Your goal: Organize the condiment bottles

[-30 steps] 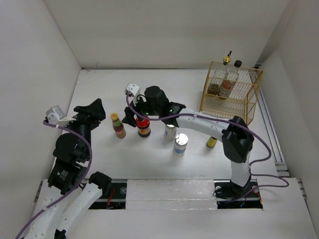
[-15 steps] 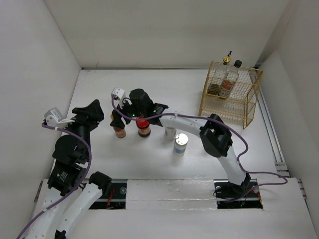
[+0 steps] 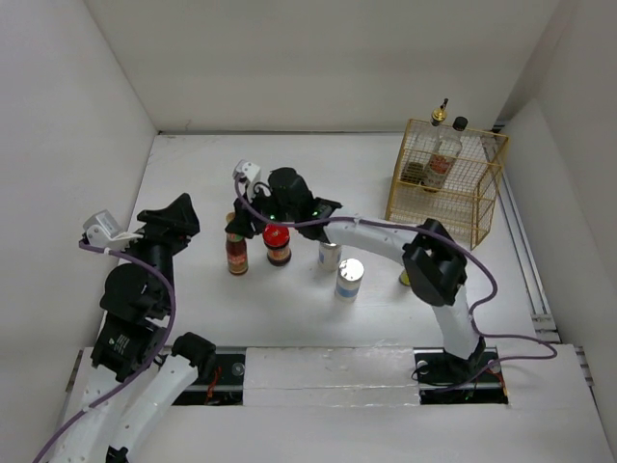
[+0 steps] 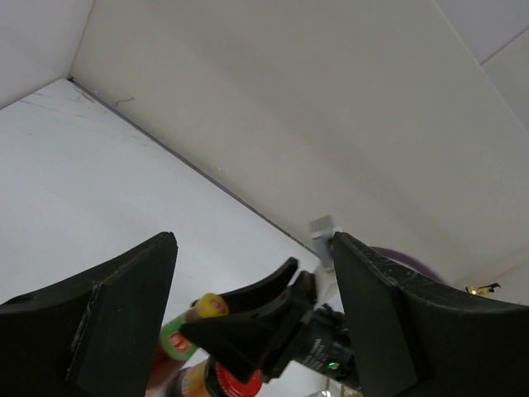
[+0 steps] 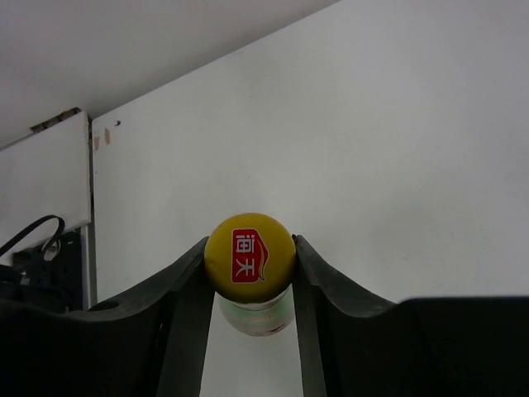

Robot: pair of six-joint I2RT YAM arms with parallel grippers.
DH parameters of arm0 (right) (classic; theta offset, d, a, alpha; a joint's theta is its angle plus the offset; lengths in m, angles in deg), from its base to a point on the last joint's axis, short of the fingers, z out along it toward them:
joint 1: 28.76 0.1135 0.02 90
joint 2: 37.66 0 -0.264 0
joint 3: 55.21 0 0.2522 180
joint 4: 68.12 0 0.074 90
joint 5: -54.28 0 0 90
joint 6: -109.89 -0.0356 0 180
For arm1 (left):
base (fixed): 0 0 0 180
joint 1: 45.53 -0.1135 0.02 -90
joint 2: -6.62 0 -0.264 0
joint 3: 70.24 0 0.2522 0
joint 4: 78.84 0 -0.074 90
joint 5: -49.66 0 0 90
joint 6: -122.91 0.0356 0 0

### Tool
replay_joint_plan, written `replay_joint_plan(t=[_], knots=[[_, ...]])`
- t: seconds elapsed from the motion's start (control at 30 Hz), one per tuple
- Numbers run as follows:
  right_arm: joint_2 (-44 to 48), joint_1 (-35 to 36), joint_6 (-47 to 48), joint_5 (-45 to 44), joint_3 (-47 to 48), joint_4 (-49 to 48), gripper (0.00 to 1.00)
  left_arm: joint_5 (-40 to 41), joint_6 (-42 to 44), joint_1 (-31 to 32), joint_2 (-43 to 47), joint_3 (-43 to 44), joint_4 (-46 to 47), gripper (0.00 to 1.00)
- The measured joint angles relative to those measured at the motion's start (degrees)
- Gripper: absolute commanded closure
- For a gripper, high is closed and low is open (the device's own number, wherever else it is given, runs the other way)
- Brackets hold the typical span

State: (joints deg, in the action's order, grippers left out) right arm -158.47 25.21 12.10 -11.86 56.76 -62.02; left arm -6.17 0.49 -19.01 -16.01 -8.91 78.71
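Note:
My right gripper is shut on the yellow cap of the red-labelled bottle, left of centre on the table. In the right wrist view both fingers press the cap of the bottle from either side, the gripper pointing nearly level. The red-lidded jar stands just right of it. Two silver-topped cylinders stand further right. The small yellow bottle is partly hidden behind the right arm. My left gripper hangs open and empty to the left, facing the bottle.
A gold wire basket stands at the back right, holding the gold-spouted bottle and the black-capped bottle. White walls close in the table on the left, back and right. The right arm's elbow rises near the basket's front.
The right gripper's fingers have closed on the red-labelled bottle's cap, and the bottle has shifted slightly right. The left arm has barely moved.

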Motion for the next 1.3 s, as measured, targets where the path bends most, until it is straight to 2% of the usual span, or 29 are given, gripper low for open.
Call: replay_joint_plan(t=[0.13, 0.27, 0.4, 0.6, 0.73, 0.97, 1.3], knots=[[9.0, -4.7, -2.5, -0.6, -6.3, -1.8, 0.85, 0.5, 0.0, 0.0, 1.9, -0.4, 0.2, 0.29], [22.3, -12.0, -4.1, -3.6, -14.2, -6.1, 0.85, 0.0, 0.0, 0.0, 2.1, -0.8, 0.3, 0.29], [38.2, -22.8, -5.3, -8.3, -23.1, -7.8, 0.86, -1.7, 0.2, 0.0, 0.6, -0.9, 0.3, 0.29], [52.2, -39.2, -5.6, -16.9, -28.7, -4.3, 0.88, -3.8, 0.4, 0.0, -0.8, -0.9, 0.3, 0.29], [55.6, -46.8, -5.5, -21.0, -30.2, 0.7, 0.89, -4.4, 0.4, 0.0, -1.2, -0.9, 0.3, 0.29], [54.4, -57.4, -5.5, -24.2, -29.8, 8.7, 0.90, -5.4, 0.4, 0.0, -2.4, -1.0, 0.4, 0.29], [45.7, -66.9, -4.8, -27.3, -17.9, 13.4, 0.90, -5.9, 0.5, 0.0, -2.7, -0.9, 0.8, 0.29]])
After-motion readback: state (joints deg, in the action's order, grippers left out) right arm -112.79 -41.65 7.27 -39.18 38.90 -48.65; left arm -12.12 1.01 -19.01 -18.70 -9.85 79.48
